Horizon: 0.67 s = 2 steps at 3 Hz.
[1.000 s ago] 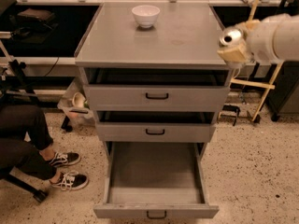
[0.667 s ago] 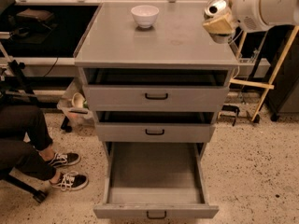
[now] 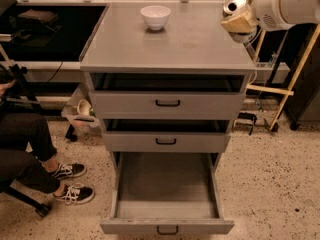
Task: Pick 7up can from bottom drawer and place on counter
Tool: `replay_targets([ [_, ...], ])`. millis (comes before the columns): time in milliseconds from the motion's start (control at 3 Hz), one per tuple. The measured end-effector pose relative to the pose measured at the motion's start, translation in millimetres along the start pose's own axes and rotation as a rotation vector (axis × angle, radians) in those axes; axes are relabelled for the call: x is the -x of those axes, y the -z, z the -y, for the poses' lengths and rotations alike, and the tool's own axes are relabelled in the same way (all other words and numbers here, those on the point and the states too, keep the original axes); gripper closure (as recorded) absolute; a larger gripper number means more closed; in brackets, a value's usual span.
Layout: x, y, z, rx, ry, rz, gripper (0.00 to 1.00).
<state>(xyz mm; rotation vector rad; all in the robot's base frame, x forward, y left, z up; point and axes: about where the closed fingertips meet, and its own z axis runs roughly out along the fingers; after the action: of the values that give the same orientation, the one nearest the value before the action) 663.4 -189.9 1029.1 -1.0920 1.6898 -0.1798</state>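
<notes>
My gripper (image 3: pixel 240 18) is at the top right, over the right rim of the counter (image 3: pixel 170 44). It is shut on the 7up can (image 3: pixel 235 4), whose silver top shows above the tan fingers (image 3: pixel 242 23); the label is mostly hidden. The can hangs in the air, well above the counter's right back part. The bottom drawer (image 3: pixel 167 227) is pulled fully out at the bottom of the view and its tray is empty. The two shallower drawers above it stand slightly open.
A white bowl (image 3: pixel 155 16) stands at the counter's back centre. A seated person's legs and shoes (image 3: pixel 72 184) are at the left on the floor. A wooden frame (image 3: pixel 287 84) leans at the right of the cabinet. A cup (image 3: pixel 84 107) lies left of the cabinet.
My gripper has carried the can up and to the left, from beside the cabinet's right side to over the counter's right edge. The drawers and the bowl have not moved.
</notes>
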Motion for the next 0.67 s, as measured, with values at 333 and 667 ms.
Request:
replay_targets([
  [333,-23.9,-43.3,15.6,0.038,-0.003,-0.04,1.0],
  [667,-51.7,-130.4,-1.5,0.198,-0.051,-0.094,1.0],
])
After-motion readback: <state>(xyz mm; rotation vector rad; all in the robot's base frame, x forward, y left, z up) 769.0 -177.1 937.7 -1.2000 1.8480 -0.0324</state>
